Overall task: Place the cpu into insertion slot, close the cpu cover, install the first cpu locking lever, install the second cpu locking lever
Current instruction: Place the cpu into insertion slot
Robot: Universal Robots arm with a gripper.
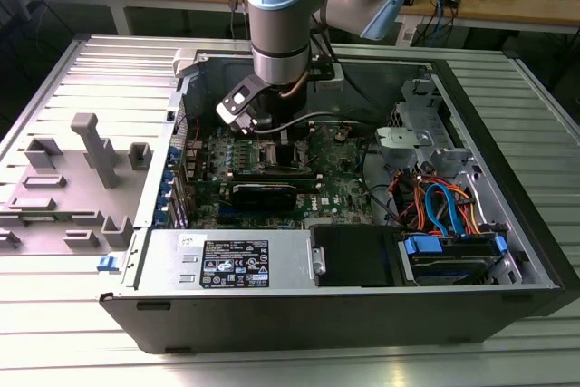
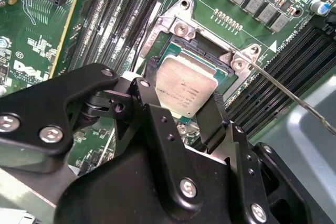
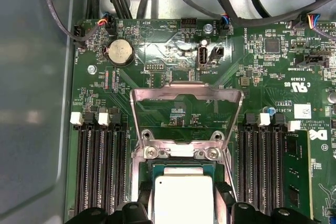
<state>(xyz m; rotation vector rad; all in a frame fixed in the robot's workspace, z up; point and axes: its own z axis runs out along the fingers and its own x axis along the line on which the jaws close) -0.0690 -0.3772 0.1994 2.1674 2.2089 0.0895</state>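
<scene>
Black gripper (image 2: 184, 103) housing and linkage sit closest to you in the second wrist view. Its two fingers (image 2: 144, 90) are closed on opposite edges of the chip (image 2: 186, 87), silver top up. The relation that matters for you is straight up and down. The chip lies directly under the wrist and directly over the socket (image 2: 178, 27), square to its rim, with green substrate showing just past the lid. From these views you cannot tell whether it is already seated or a hair above.

The chip is square, so there is no long axis to line up. The grip line runs across it, toward the black memory slots (image 3: 100, 166) on either side of the socket. In the first wrist view the cover (image 3: 152, 92) stands swung up and back on its hinge, on the far side of the chip (image 3: 182, 199) from the gripper (image 3: 184, 209), clear of both. One thin lever (image 2: 283, 90) angles away from a socket corner, unlatched.

In the exterior view your arm (image 1: 281, 33) reaches steeply down into the open case (image 1: 362, 305), wrist low over the green board (image 1: 344, 192).
</scene>
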